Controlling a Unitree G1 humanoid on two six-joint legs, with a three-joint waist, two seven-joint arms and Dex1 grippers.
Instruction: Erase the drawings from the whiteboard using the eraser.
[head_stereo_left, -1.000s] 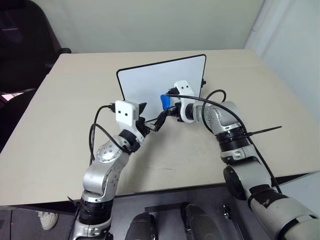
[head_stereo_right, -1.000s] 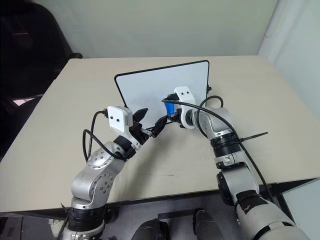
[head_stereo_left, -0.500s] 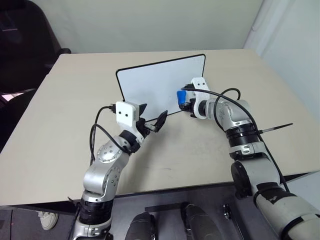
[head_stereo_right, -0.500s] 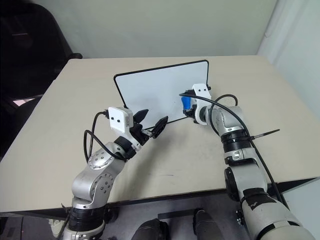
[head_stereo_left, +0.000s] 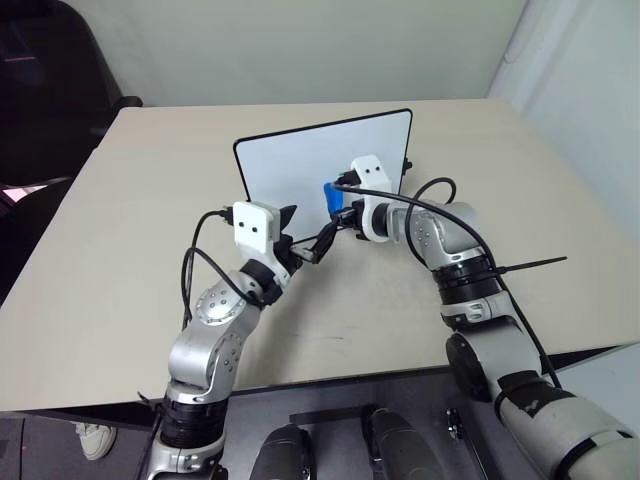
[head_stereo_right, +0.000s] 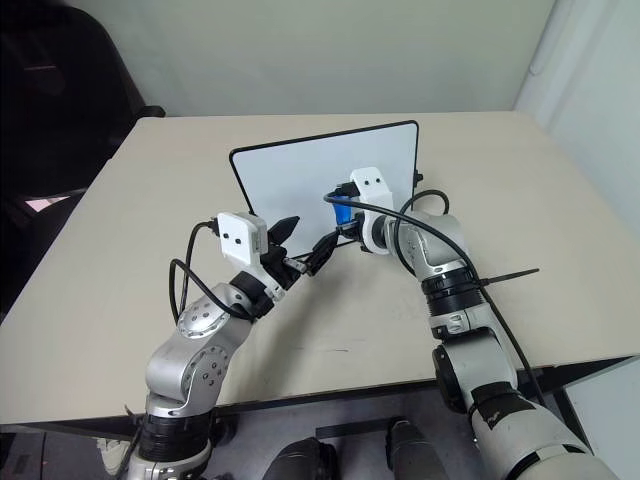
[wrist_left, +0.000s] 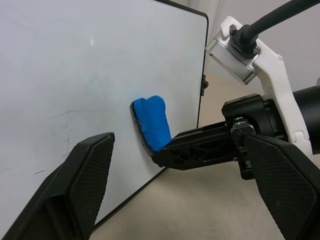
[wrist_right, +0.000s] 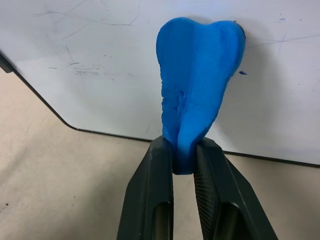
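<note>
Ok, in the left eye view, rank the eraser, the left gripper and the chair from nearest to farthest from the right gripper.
1. The eraser: pinched in the right gripper's jaws, against the whiteboard.
2. The left gripper: just to its left, jaws open.
3. The chair: beyond the table's far left corner.

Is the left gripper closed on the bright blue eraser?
No, the left gripper is open and empty; the right gripper pinches the bright blue eraser.

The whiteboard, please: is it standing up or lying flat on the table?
Standing up, leaning back a little. The whiteboard rests on its lower edge on the table, its white face toward the robot.
</note>
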